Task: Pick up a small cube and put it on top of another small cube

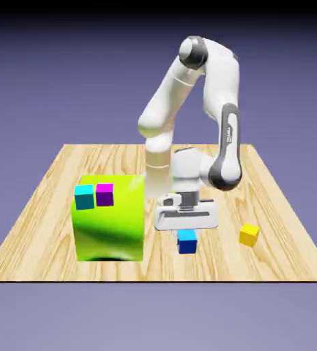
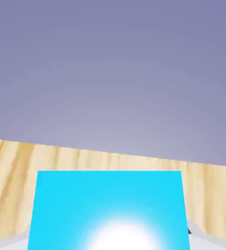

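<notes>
— Blue cube point(image 1: 187, 241), the small one with the cyan top: where is it now?
— Low over the worktop point(image 1: 44, 199), directly under the arm's pincer point(image 1: 186, 232). The pincer is pinching it; in the hand view its cyan face point(image 2: 110, 210) fills the space between the fingertips.
— Why grip it from above?
— I'd say so it can be lifted straight and lowered squarely onto the yellow cube point(image 1: 249, 234), which sits apart, toward the exterior view's right.
— And the big lime block point(image 1: 109, 218)?
— It carries a teal cube point(image 1: 85, 197) and a purple cube point(image 1: 105, 194) touching side by side, clear of the route. Probably only distractions.
— Risk?
— The yellow top is small, so the release needs careful centring.
</notes>
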You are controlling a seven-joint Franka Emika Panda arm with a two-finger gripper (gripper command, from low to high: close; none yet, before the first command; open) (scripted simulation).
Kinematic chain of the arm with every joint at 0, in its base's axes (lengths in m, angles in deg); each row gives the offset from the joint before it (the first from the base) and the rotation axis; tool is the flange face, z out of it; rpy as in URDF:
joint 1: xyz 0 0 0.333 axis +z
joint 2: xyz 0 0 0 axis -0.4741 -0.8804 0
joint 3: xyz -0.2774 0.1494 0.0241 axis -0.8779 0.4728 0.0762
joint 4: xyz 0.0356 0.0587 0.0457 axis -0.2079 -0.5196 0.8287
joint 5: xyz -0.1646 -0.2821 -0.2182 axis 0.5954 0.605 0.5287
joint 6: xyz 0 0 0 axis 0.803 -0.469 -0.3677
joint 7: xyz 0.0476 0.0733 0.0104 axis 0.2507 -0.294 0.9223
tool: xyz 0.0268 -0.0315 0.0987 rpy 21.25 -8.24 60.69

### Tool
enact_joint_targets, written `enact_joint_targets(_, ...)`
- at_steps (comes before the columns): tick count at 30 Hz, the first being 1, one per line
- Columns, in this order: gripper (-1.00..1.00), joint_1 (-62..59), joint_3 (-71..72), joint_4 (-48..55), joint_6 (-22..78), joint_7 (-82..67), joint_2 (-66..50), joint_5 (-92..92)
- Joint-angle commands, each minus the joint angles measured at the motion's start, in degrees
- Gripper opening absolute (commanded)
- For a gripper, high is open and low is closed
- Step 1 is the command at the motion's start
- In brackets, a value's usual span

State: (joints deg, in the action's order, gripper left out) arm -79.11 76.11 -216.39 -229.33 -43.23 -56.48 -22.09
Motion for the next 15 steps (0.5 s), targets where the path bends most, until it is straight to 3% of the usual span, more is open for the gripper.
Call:
enact_joint_targets(1, -1.0, 0.44, -0.17, 0.5, 1.29, -2.5, 0.12, 1.57)
enact_joint_targets(15, -1.0, 6.59, -2.52, 7.51, 20.09, -37.38, 1.72, 23.57)
